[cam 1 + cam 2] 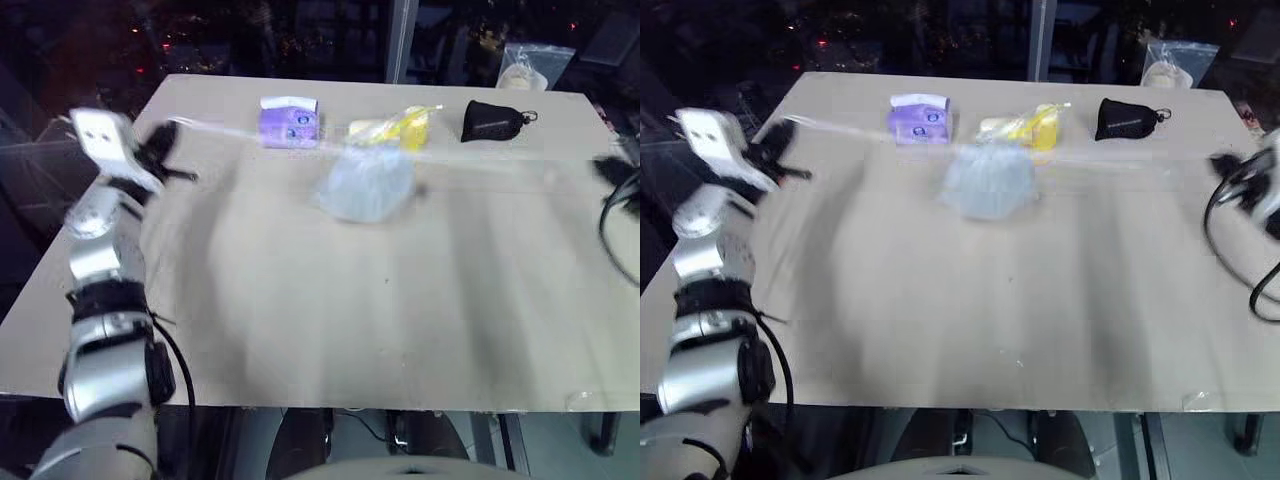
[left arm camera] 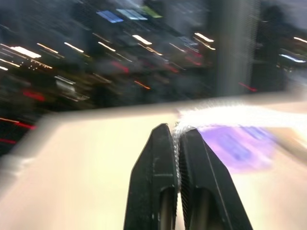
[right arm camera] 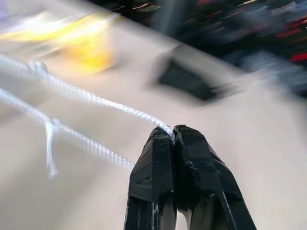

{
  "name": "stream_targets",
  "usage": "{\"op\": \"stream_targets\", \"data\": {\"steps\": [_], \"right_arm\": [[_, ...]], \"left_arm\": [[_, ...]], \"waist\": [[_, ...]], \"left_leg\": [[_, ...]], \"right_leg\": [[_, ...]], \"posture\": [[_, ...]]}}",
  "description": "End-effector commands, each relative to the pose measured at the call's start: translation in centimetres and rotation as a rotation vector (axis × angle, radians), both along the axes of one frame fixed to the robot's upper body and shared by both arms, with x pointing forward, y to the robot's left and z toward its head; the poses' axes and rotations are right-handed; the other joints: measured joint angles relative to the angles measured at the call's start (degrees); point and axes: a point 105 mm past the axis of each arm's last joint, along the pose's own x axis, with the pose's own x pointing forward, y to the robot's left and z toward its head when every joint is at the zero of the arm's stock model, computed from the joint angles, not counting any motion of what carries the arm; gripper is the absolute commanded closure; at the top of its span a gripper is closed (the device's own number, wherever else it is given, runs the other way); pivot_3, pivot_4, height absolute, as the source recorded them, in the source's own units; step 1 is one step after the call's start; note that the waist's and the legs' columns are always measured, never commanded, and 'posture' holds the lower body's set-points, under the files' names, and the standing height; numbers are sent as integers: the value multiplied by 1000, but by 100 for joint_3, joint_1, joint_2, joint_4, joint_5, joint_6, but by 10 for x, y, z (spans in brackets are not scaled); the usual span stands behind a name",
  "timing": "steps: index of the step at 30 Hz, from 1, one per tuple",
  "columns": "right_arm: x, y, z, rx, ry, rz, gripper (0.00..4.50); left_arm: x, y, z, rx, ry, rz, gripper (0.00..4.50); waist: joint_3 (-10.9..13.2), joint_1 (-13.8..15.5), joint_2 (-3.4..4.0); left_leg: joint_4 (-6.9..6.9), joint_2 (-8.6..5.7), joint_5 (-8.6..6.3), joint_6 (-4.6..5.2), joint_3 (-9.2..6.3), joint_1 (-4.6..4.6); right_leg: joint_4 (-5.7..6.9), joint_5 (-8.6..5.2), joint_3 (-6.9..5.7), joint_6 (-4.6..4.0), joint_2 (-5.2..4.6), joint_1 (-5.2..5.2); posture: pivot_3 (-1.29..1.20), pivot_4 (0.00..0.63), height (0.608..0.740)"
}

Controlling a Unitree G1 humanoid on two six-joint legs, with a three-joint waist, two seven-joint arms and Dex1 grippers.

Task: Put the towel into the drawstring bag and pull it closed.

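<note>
Beige table (image 1: 300, 340), dark background; left gripper (image 2: 175, 132) and right gripper (image 3: 171, 130) each pinch white cord drawstrings (image 3: 96, 99); pull outward evenly so translucent white drawstring bag (image 1: 365, 185) cinches over light-blue towel

A wide, pale beige flat-topped bench (image 1: 330, 320) fills the middle of the frame, lit evenly from above. Behind it, across the top of the frame, stretches dark glass with small red and orange lights scattered at the upper left. A grey vertical window post (image 1: 402, 40) rises at top centre. Below the bench's near edge, greyish floor shows at lower right.
</note>
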Motion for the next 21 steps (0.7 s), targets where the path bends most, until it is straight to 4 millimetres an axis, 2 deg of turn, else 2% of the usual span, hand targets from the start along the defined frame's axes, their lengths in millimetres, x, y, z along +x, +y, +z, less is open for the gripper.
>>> {"op": "stream_targets", "data": {"steps": [1, 3, 4, 5, 8, 12, 13, 15, 17, 19, 21], "right_arm": [[-8, 41, -9, -55, 11, 116, 4500], [-14, 57, -40, -142, 107, 172, 4500], [-20, 63, -57, -190, 160, 216, 3852], [-26, 68, -68, -214, 198, 245, 3512], [-38, 69, -84, -195, 241, 255, 2075], [-60, 63, -85, -135, 267, 277, 75], [-72, 62, -87, -117, 292, 302, 0], [-86, 62, -89, -104, 318, 329, 0], [-100, 65, -84, -89, 284, 347, 0], [-107, 67, -76, -55, 241, 342, 0], [-106, 66, -62, -32, 124, 267, 0]], "left_arm": [[-10, -45, -4, 83, 27, -139, 4459], [-22, -64, -24, 118, 90, -245, 4459], [-29, -71, -32, 123, 119, -298, 4500], [-35, -75, -38, 130, 141, -333, 3812], [-57, -76, -57, 170, 229, -440, 2512], [-82, -56, -63, 170, 316, -489, 479], [-92, -50, -67, 179, 348, -503, 51], [-106, -42, -69, 187, 384, -520, 51], [-117, -36, -64, 161, 359, -508, 51], [-124, -32, -59, 138, 328, -493, 51], [-130, -29, -50, 91, 288, -445, 51]], "waist": [[4, 1, -5], [3, -17, -7], [-1, -19, -8], [-1, -18, -8], [1, -25, -5], [2, -20, -5], [2, -15, -5], [1, -13, -5], [2, -8, -2], [2, -2, -3], [1, 4, -6]], "left_leg": [[10, 1, -12, 21, -2, -5], [29, 5, -14, 23, -11, -2], [30, 6, -13, 24, -12, 2], [31, 7, -13, 24, -13, 17], [25, 8, -15, 25, -4, 65], [20, 12, -15, 25, -22, 79], [18, 13, -16, 25, -25, 79], [13, 14, -17, 26, -31, 79], [7, 20, -18, 27, -35, 82], [5, 21, -19, 27, -36, 85], [7, 21, -18, 27, -36, 83]], "right_leg": [[1, 0, -1, 0, 2, -2], [10, 4, -4, -7, 9, 3], [9, 9, -4, -15, 11, 6], [9, 9, -3, -18, 11, 20], [8, -6, 4, -42, 8, 58], [9, -6, 11, -42, 8, 63], [8, -6, 11, -42, 7, 63], [5, -7, 8, -42, 5, 64], [2, -9, 4, -42, -5, 66], [-1, -10, 1, -41, -14, 68], [-2, -10, -1, -40, -18, 68]], "posture": [[0, 150, 740], [0, 150, 740], [0, 150, 740], [0, 150, 740], [0, 150, 740], [0, 150, 740], [0, 150, 740], [0, 150, 740], [0, 150, 740], [0, 150, 740], [0, 150, 740]]}}
